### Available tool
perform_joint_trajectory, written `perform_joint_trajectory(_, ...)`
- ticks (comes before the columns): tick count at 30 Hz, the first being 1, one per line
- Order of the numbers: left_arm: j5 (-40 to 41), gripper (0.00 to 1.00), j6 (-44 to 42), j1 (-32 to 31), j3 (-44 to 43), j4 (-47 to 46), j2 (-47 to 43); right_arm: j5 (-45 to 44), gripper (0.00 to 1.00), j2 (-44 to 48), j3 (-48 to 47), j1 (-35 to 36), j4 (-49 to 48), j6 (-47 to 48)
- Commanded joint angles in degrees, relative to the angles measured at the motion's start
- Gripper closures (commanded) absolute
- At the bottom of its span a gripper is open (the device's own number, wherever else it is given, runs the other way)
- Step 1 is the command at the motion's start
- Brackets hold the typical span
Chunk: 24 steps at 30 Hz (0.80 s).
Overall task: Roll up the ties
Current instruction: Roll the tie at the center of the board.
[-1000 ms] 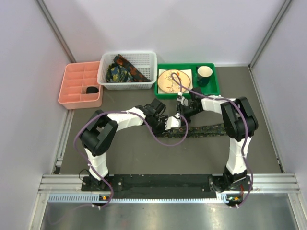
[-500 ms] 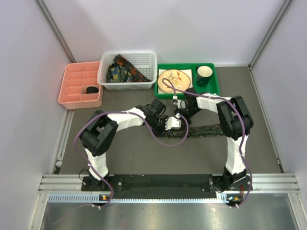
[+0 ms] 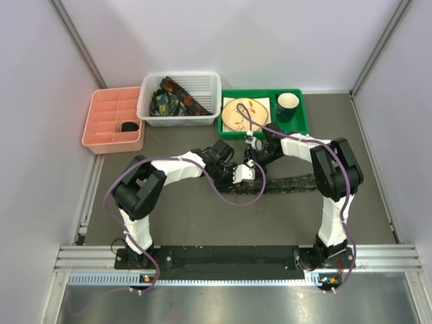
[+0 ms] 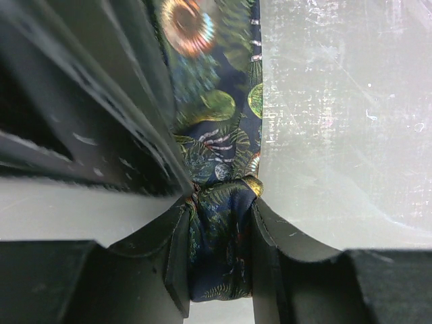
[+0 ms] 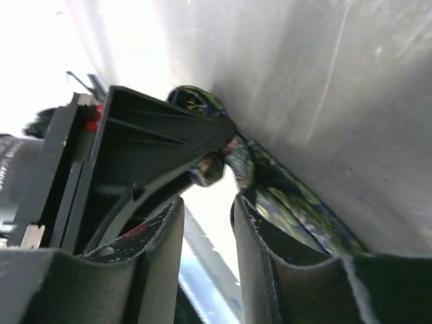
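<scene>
One tie (image 3: 290, 182) lies flat across the table, running right from the two grippers. My left gripper (image 3: 244, 173) is shut on its bunched, partly rolled end, and the dark paisley fabric (image 4: 217, 263) fills the gap between the jaws (image 4: 221, 209). The flat tie runs on ahead (image 4: 216, 115). My right gripper (image 3: 252, 159) is just behind the left one, jaws apart with nothing between them (image 5: 206, 202). The tie (image 5: 290, 202) lies against its right finger. More ties (image 3: 172, 100) lie in the white basket (image 3: 179, 75).
A pink divided organiser (image 3: 113, 143) stands at the back left, with a small dark thing in one cell. A green tray (image 3: 297, 125) at the back right holds a plate (image 3: 243, 111) and a mug (image 3: 287, 103). Purple cables loop off both arms.
My right gripper shifted slightly left and back, staying beside the left gripper. My left gripper kept its hold on the tie end and barely moved.
</scene>
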<state>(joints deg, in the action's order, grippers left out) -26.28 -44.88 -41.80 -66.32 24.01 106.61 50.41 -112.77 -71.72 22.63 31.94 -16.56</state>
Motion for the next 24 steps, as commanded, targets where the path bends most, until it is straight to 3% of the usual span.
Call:
perform_joint_trajectory(1,3.35,0.64,-0.38,-0.39,1.37,1.3,1.06,7.07,0.64,0.19,2.29,1.01,-8.83,-9.19)
perform_joint_trajectory(4,3.43,0.64,-0.56,-0.39,1.11,1.65,1.23,7.16,0.61,-1.4,0.28,1.27,-7.26,-8.41)
perform_joint_trajectory(8,3.61,0.65,-0.64,-0.47,1.46,1.92,1.15,-2.91,0.6,0.18,0.09,-1.27,3.52,1.49)
perform_joint_trajectory(11,3.61,0.65,-0.47,-0.47,1.9,1.92,0.71,-9.43,0.6,1.76,0.97,-3.99,5.84,6.61)
perform_joint_trajectory(21,4.22,0.65,-0.38,-0.47,1.73,2.09,0.97,-9.46,0.62,7.91,-0.17,-6.37,7.34,11.36)
perform_joint_trajectory(24,4.4,0.65,-0.56,-0.47,2.08,2.01,0.88,-10.6,0.63,9.5,1.84,-10.13,9.97,13.3)
